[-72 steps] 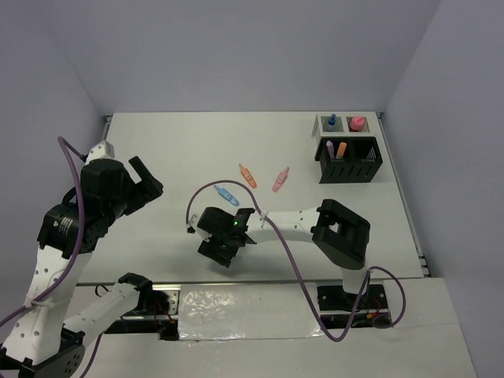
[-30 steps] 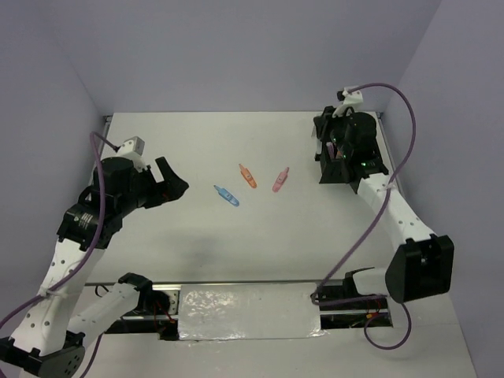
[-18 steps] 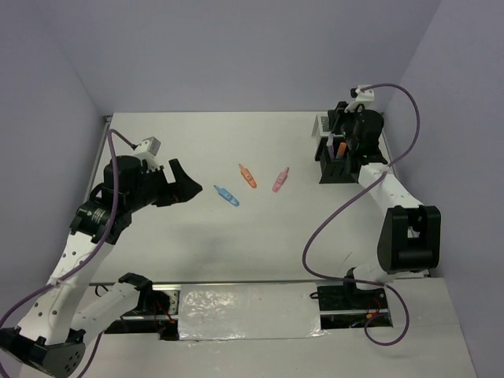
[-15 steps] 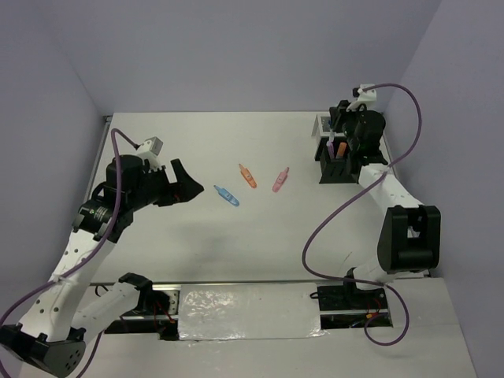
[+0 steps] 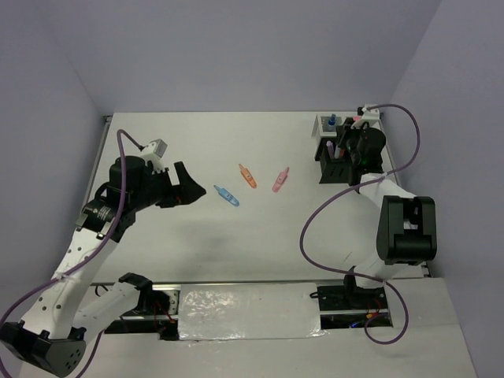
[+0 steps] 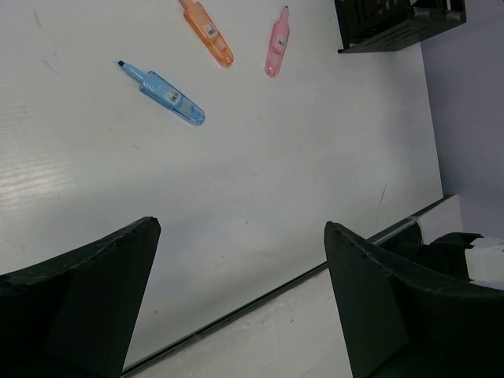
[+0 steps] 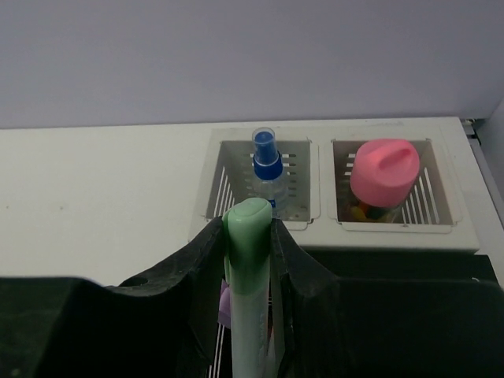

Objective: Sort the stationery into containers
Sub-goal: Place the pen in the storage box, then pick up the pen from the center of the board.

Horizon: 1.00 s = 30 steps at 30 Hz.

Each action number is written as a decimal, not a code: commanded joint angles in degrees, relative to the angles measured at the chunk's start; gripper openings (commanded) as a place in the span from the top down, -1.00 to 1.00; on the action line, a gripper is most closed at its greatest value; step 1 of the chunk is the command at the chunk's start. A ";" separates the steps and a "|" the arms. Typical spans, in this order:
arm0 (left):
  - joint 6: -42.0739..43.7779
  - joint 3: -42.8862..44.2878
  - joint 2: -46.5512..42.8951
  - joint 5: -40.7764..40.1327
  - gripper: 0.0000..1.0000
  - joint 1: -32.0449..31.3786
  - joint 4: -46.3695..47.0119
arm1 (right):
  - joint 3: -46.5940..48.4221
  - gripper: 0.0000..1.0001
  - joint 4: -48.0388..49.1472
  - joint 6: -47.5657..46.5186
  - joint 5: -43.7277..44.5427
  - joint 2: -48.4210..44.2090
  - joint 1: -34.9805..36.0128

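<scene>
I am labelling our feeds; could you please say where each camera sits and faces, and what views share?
Top external: above and behind the bases, looking down at the white table; left arm and right arm show.
Left wrist: on the left arm, looking down at blue marker, orange marker, pink marker; open left claw at bottom.
Right wrist: on the right arm, facing the white mesh tray; right claw grips a green marker.
Shared: top and left wrist both show those markers.

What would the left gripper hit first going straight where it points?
Probably bare table just short of the blue marker; the open left gripper aims that way. Depth is unclear, so possibly the marker itself.
</scene>
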 commanded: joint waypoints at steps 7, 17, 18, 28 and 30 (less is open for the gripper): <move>0.84 1.17 0.76 2.74 -0.99 0.29 3.85 | -4.15 -0.20 5.54 1.87 -2.77 -3.39 -0.51; -4.17 -0.41 4.79 -3.49 -0.99 0.29 2.80 | 2.21 -0.99 -12.25 6.35 -2.42 -16.84 0.45; -5.74 0.11 5.85 -6.28 -0.99 0.29 1.84 | 4.43 -0.99 -20.74 6.96 -3.11 -17.20 1.24; -19.19 7.32 20.08 -24.21 -0.99 -2.78 -9.68 | 14.65 -0.99 -57.19 9.42 18.90 -17.82 27.51; -24.09 8.46 22.28 -26.78 -0.99 -5.58 -10.30 | 11.94 -0.99 -58.70 12.75 16.84 -19.56 27.87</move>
